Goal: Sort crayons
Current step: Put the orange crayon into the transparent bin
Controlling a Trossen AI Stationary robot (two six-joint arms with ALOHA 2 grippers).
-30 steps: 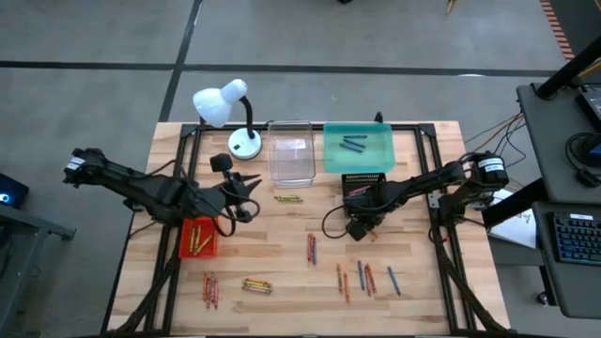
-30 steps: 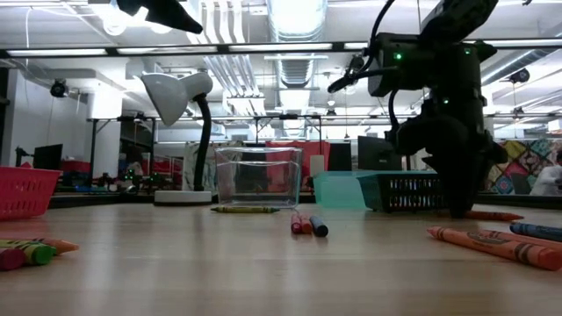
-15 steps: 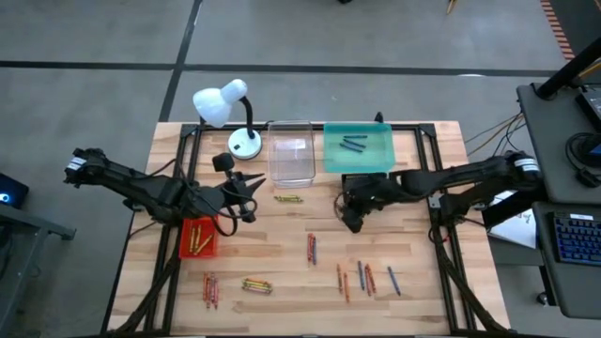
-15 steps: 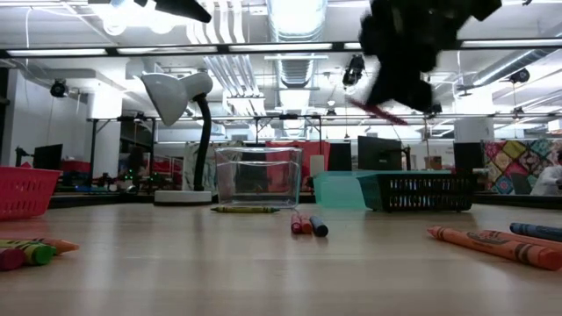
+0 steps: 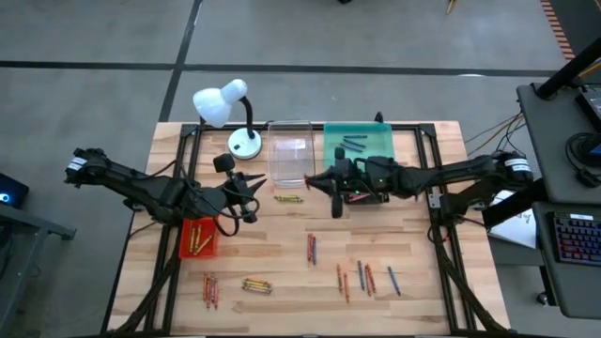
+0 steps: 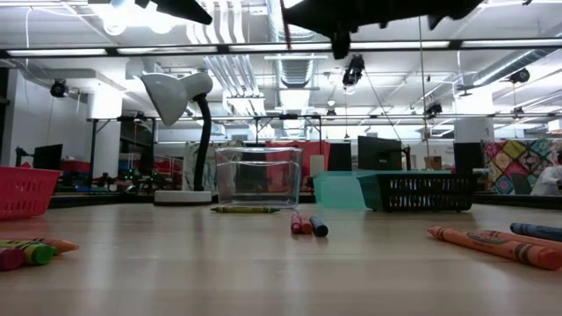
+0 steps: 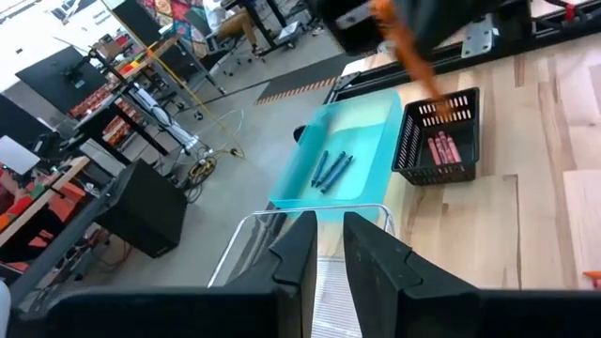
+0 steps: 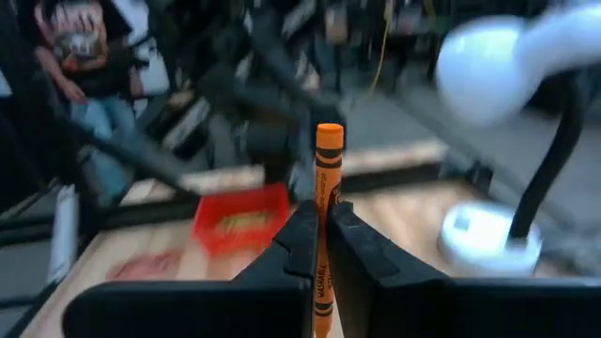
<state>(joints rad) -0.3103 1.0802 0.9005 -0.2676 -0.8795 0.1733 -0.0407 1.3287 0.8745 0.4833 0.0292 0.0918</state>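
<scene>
The right gripper (image 5: 312, 181) hangs raised above the wooden table (image 5: 413, 282), just in front of the clear plastic tray (image 5: 290, 160), its two dark fingers (image 8: 299, 246) pressed together on an orange wax crayon (image 8: 325, 216) that sticks out past their tips. The left gripper (image 5: 252, 195) sits over the table's left part, beside the red tray (image 5: 198, 238) of yellow crayons; its fingers (image 7: 293, 258) stand nearly together with nothing seen between them. Blue crayons lie in the teal tray (image 5: 358, 147) and red ones in the black mesh basket (image 7: 441, 139). Loose crayons (image 5: 366, 278) lie scattered over the near part of the table, and a white desk lamp (image 5: 225, 108) stands at the far left corner.
</scene>
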